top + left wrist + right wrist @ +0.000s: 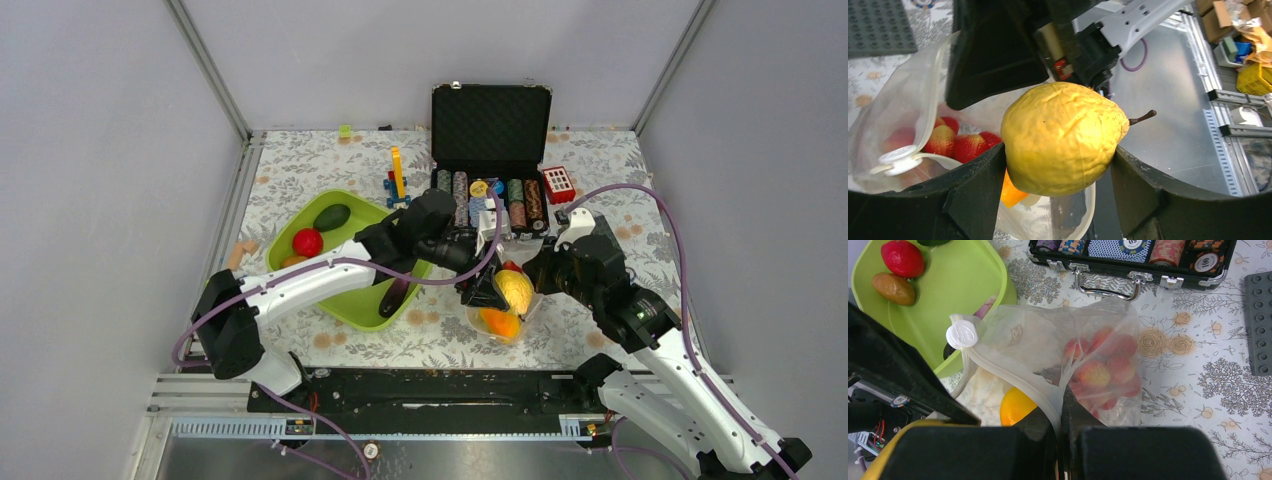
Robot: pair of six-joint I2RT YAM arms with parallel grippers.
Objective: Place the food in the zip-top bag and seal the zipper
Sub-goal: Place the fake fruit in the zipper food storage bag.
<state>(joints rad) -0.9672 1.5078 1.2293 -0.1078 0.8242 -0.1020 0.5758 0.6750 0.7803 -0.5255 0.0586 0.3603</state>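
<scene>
The left gripper (1060, 172) is clamping the yellow pear (1063, 135) between its two fingers (975, 192). In the top view it is hanging just right of the frame's centre, over the mouth of the zip-top bag (1043, 347). The pear is not yet inside. It is sitting above the rim with its stem pointing toward the right of the left wrist view.

The right gripper (1060, 415) is pressed together on the bag's rim at the bottom centre of its own view, pinching the plastic and holding the mouth up and open. The white slider (962, 334) is sitting at the far end of the zipper track, toward the left of that frame, so the zipper is standing open.

Inside the bag, a cluster of red berries (1103, 370) is lying toward the right, and an orange fruit (1015, 405) is showing at the lower middle, just beside the pinched rim.

In the left half of the top view, the lime-green tray (345, 305) is holding what looks like the rest of the food. There is a dark green avocado (332, 217), a red fruit (308, 242), a brownish-orange piece (293, 261) and a purple eggplant (395, 297) near its lower right edge. The black poker-chip case (490, 125) is standing open at the upper middle.

By my reading the task is roughly at its midpoint. Two kinds of food are bagged and the pear is about to be dropped in. Four pieces are waiting in the tray, and the sealing is not yet begun.
</scene>
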